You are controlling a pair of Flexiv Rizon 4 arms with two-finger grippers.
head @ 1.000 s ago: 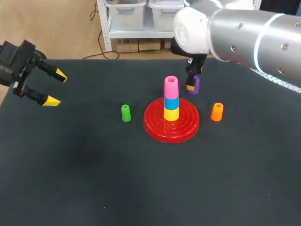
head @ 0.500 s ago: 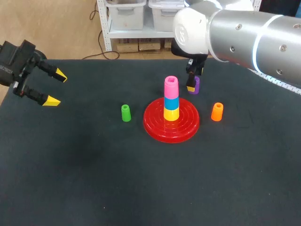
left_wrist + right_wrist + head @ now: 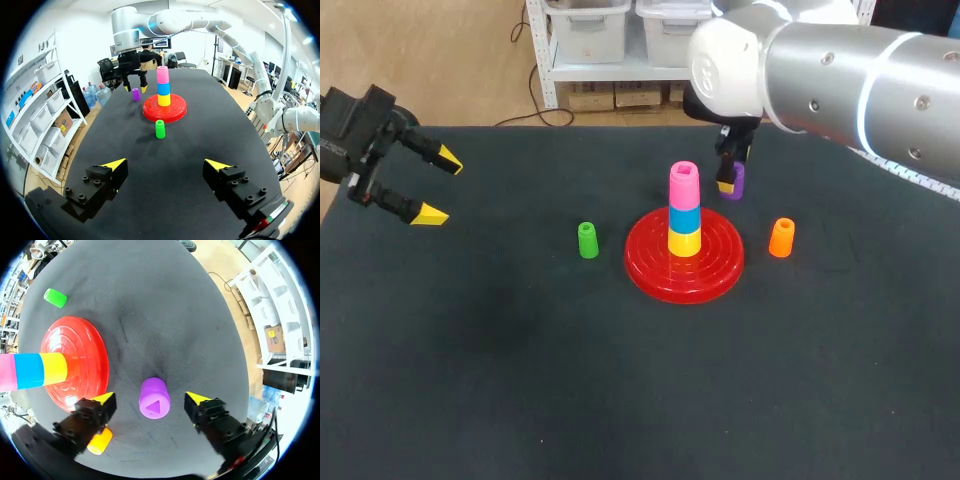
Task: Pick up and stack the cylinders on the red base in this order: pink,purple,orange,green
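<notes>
Two yellow-tipped fingers of my right gripper [image 3: 150, 398] are flanking the purple cylinder [image 3: 154, 402], spread wide and touching nothing, since I am lining up a grasp from above. It is standing upright on the table just behind the red base [image 3: 720, 265], where the pink cylinder [image 3: 684, 182] is already topping a blue one [image 3: 684, 218] and a yellow one [image 3: 684, 242]. The orange cylinder [image 3: 781, 238] and green cylinder [image 3: 588, 240] are waiting on either side of the base. I am keeping my left gripper [image 3: 441, 187] open at the table's left edge, out of the way.
</notes>
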